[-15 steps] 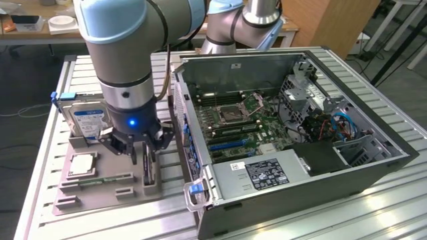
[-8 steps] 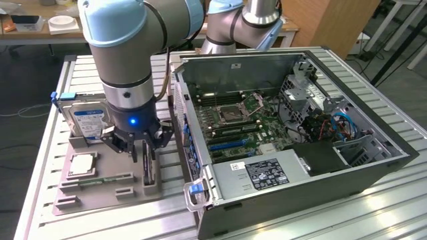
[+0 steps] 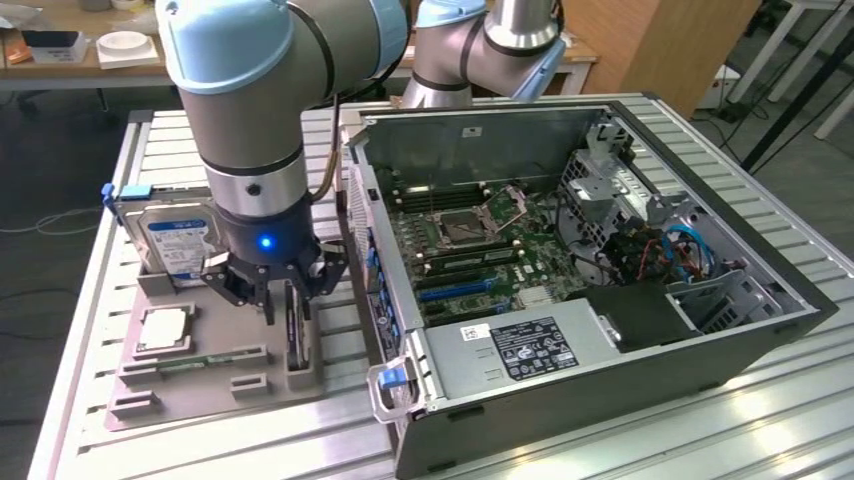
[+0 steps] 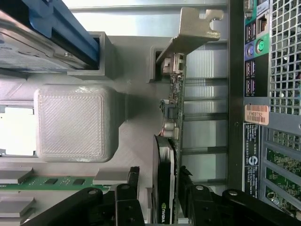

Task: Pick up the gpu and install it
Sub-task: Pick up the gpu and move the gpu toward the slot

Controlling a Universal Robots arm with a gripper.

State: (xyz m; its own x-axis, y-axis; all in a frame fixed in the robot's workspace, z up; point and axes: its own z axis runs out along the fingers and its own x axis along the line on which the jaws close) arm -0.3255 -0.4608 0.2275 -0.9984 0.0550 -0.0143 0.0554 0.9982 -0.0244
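gpu [image 4: 167,160]: stands on edge in a slot of the grey holder [image 3: 200,385], leaving both faces free to grip | hand [image 3: 288,310]: straddles it, fingers spread to either side, apparently not clamped yet | holder: on tabletop [image 3: 160,140], just beside the open case [image 3: 601,400]

I see a robotics lab: ribbed aluminium worktop [image 3: 747,420], opened black metal computer case [image 3: 627,405], grey plastic parts tray [image 3: 187,400].

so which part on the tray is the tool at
The gpu, on edge nearest the case; the tool straddles it. Hard drive, cpu and memory stick sit apart.
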